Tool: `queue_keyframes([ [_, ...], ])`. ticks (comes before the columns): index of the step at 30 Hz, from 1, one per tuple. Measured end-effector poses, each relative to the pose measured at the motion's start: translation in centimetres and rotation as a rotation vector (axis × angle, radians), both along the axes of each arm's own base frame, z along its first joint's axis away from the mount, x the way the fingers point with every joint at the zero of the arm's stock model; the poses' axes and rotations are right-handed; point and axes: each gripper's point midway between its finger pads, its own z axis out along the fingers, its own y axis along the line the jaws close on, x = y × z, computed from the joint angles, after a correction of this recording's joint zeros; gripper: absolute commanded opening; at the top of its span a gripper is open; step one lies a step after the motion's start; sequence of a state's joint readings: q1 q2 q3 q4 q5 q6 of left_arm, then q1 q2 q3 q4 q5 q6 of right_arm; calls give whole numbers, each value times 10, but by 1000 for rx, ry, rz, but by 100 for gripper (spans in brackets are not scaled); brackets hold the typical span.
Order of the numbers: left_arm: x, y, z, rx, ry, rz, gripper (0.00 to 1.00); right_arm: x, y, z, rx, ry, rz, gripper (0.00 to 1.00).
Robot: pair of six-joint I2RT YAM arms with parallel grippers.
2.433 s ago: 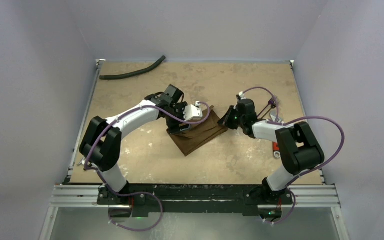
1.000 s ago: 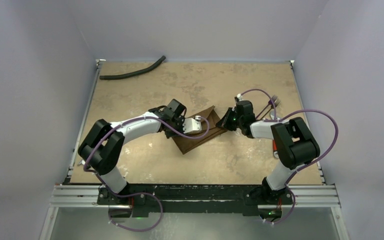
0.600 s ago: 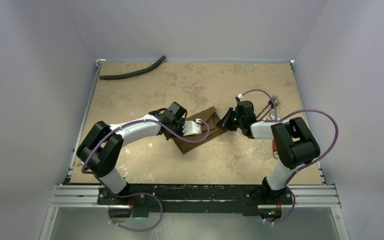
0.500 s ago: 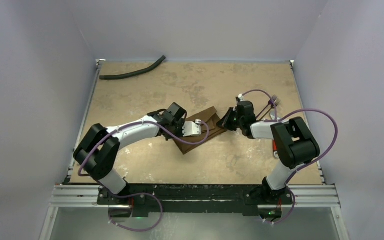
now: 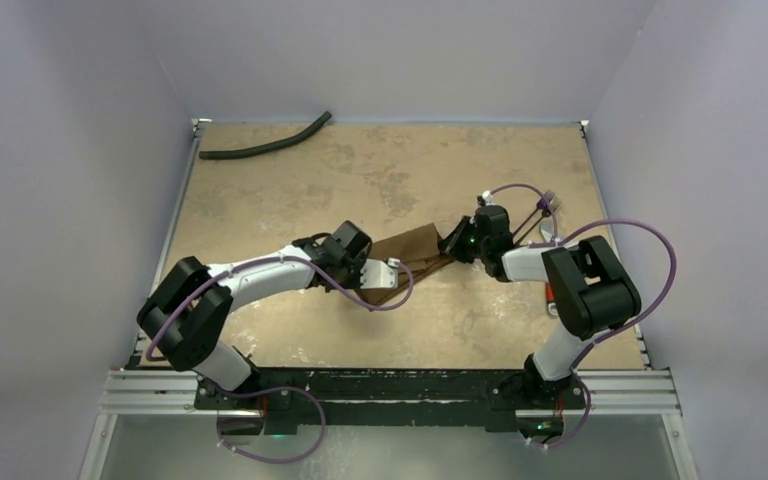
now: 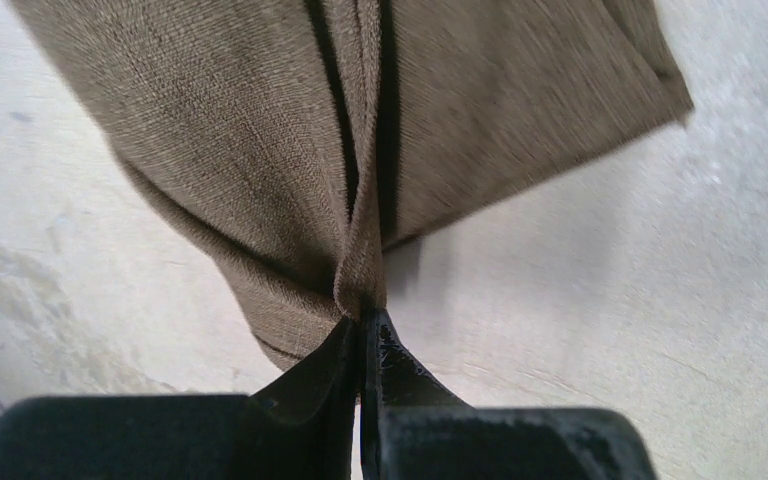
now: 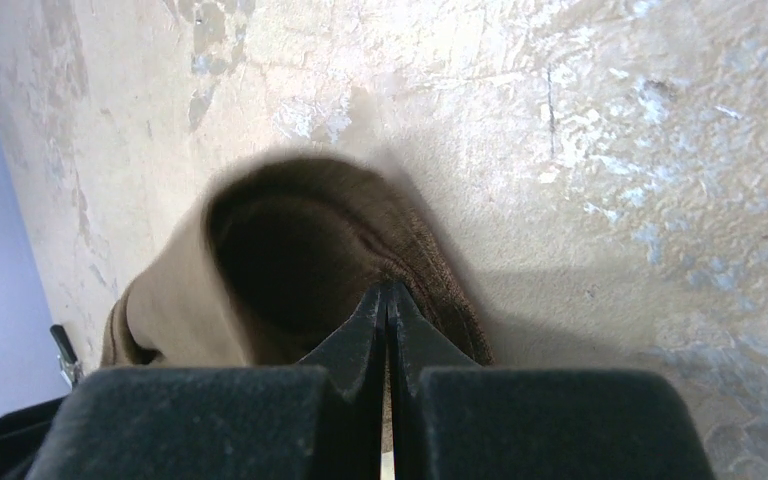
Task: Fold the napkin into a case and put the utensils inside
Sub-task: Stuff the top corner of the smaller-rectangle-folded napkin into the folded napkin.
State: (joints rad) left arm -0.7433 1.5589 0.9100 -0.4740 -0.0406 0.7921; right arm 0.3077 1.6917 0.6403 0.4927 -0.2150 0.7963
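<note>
Tan table (image 5: 380, 160), brown napkin (image 5: 412, 250) — lilac walls (image 5: 410, 50).

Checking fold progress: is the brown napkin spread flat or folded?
Folded. The napkin shows stacked layers and a pinched ridge; the left hand is shut on one end, the right hand on the other.

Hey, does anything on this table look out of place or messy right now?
The napkin is bunched, not flat: the left gripper and right gripper pinch opposite ends, raising a ridge. A black hose lies loose at the far left corner of the table.
</note>
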Motion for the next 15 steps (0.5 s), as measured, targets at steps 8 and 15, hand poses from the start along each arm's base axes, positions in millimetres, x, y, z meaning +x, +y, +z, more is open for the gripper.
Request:
queue_keyframes([
  [8,-13,18,-20,79,-14,-63,0,-2,-5,2,-8,5,-32,0],
  [15,1,10,-15,68,-49,-17,0,-1,-7,21,-13,-35,-34,0],
])
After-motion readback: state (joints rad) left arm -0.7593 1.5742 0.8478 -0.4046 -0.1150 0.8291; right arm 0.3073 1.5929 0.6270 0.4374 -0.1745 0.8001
